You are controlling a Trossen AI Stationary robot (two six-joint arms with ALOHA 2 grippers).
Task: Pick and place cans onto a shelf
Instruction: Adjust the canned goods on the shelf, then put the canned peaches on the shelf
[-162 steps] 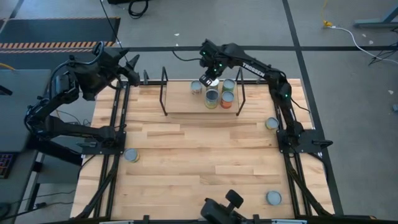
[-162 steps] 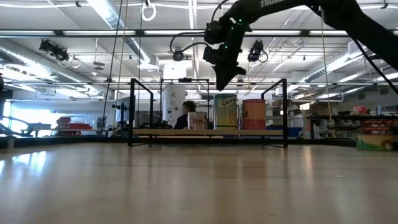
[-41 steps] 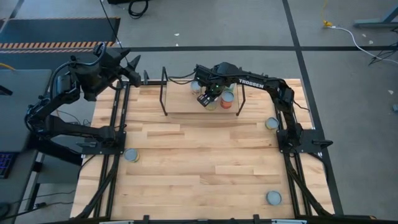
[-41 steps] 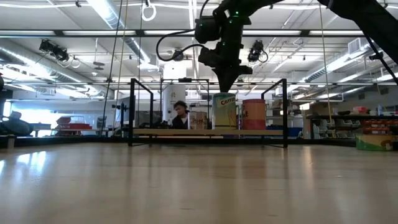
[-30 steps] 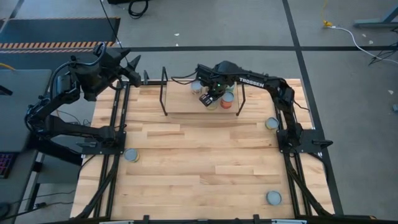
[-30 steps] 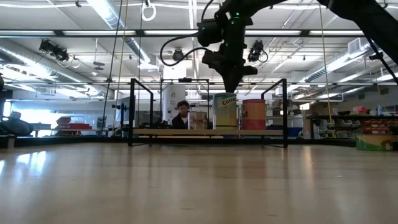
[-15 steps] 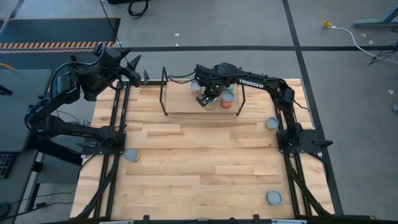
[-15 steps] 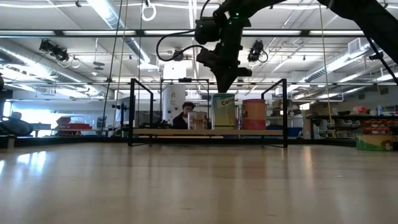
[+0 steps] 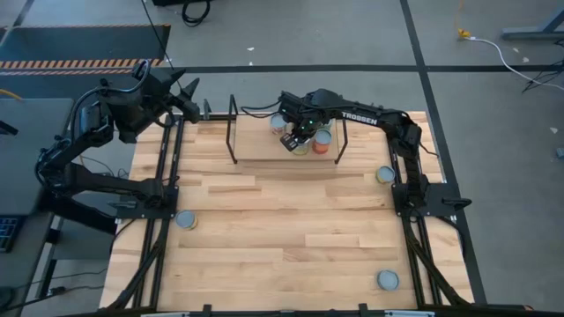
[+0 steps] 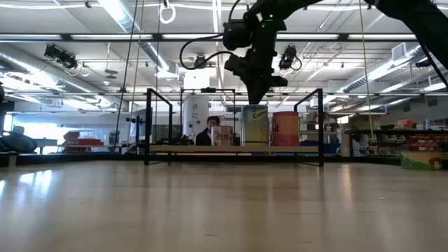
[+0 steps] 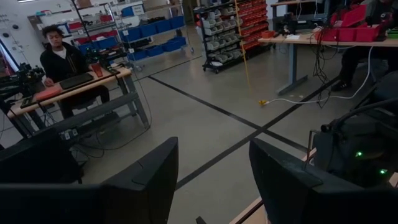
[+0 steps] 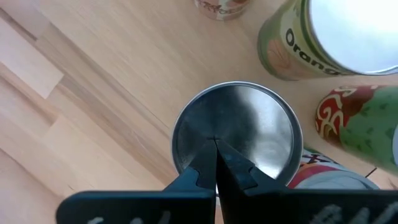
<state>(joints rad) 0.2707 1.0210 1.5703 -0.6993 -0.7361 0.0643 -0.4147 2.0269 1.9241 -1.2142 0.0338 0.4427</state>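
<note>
Tabletop (image 9: 264, 229) holds three loose cans (image 9: 186, 219); shelf (image 9: 256, 145) holds five.

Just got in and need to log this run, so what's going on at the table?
The robot is stocking cans onto the shelf at the table's far edge. The right hand hovers shut and empty directly above a can in the cluster already on the shelf. The left hand waits off the table's far left corner, open and holding nothing. Three more cans remain on the tabletop.
</note>
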